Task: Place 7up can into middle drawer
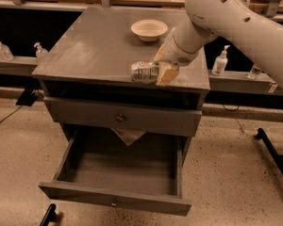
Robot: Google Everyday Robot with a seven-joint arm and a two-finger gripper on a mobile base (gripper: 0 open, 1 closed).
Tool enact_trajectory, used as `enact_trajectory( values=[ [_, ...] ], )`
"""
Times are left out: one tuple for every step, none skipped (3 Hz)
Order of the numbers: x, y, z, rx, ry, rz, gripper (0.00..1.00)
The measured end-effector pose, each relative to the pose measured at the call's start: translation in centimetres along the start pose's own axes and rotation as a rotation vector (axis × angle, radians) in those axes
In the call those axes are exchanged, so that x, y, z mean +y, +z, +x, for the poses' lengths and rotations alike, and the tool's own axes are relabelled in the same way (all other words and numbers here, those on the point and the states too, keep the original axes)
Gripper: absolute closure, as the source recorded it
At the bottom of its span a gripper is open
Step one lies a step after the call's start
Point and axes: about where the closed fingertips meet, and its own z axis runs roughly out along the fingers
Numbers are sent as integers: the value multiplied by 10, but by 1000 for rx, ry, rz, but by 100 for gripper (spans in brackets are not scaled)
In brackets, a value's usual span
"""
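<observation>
Here, pincer (161, 73) touching 7up can (142, 72) lying sideways, cabinet top (94, 46) front edge, grasp cannot be told

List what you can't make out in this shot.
Camera view:
- 7up can: right end hidden by the end effector, which sits close beside it on the cabinet top; lettering unreadable.
- middle drawer: back part hidden beneath the shut drawer front above.
- Pale thing hanging under that front: mostly hidden, unidentifiable.
- Arm: cut off at right edge.
</observation>
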Motion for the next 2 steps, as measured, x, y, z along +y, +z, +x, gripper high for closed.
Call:
enact_trajectory(
  values=[
    [18, -32, 1, -54, 23, 61, 100],
    [50, -46, 26, -14, 92, 92, 100]
  ],
)
